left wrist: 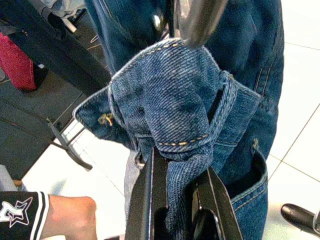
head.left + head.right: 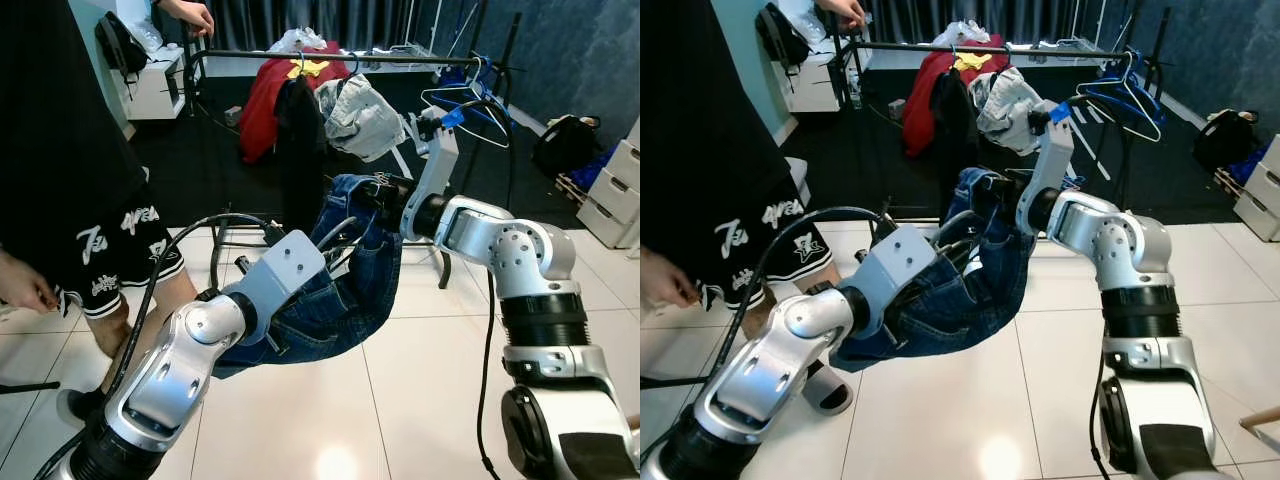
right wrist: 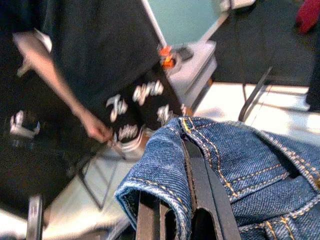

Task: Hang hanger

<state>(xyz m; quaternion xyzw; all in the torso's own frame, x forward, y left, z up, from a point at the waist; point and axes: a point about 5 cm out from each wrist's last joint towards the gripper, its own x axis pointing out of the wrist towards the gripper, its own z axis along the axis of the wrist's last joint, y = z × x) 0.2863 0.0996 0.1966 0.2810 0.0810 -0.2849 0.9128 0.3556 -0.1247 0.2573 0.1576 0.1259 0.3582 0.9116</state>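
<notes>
Fingers of the left gripper (image 1: 175, 200) pinch tight on a fold of the jeans (image 2: 330, 290). Fingers of the right gripper (image 3: 182, 210) clamp the waistband too. Held up between both arms, off the floor (image 2: 420, 380), likely so the cloth stays spread and does not drag. Hanger hard to make out under the denim; cannot tell just where. Rail (image 2: 330, 57) stands well apart, behind. Person (image 2: 60, 150) beside; white words on the shorts too curly to read.
</notes>
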